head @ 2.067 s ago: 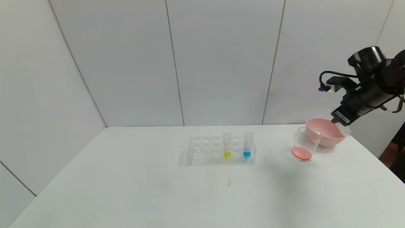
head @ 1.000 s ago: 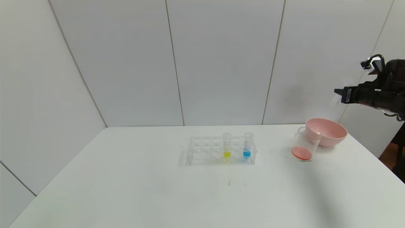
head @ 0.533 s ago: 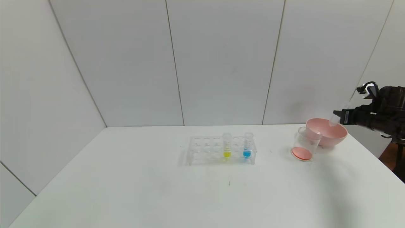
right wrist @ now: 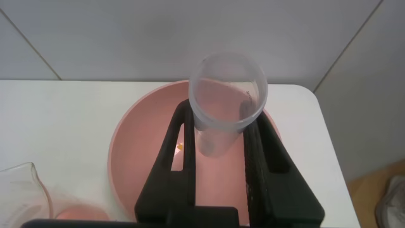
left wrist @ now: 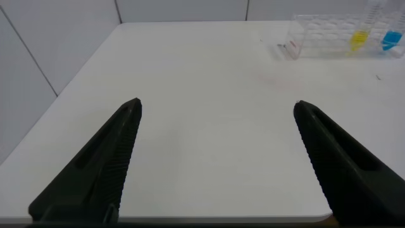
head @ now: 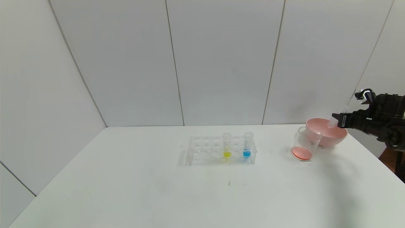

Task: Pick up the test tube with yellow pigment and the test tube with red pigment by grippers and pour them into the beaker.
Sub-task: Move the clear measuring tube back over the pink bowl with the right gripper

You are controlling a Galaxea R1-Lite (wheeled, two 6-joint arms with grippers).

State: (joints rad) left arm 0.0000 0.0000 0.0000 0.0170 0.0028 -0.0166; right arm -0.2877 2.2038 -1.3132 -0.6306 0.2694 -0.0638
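The test tube with yellow pigment [head: 227, 145] stands upright in the clear rack [head: 205, 148] at mid-table; it also shows in the left wrist view [left wrist: 359, 38]. My right gripper [head: 336, 121] is shut on an empty clear test tube [right wrist: 228, 95], mouth up, held above the pink bowl [right wrist: 145, 145]. No tube holding red liquid is in view. The beaker [head: 304, 144] stands just left of the bowl with red-orange liquid at its bottom. My left gripper [left wrist: 216, 106] is open and empty over the table's near left part, out of the head view.
A blue-liquid tube [head: 247, 145] stands in the rack to the right of the yellow one. The pink bowl [head: 326, 134] sits near the table's far right corner, touching or almost touching the beaker. White walls close the back and left.
My right gripper levelled out, then came down over the bowl's right rim, still holding the empty tube. Beaker, rack and tubes have not moved.
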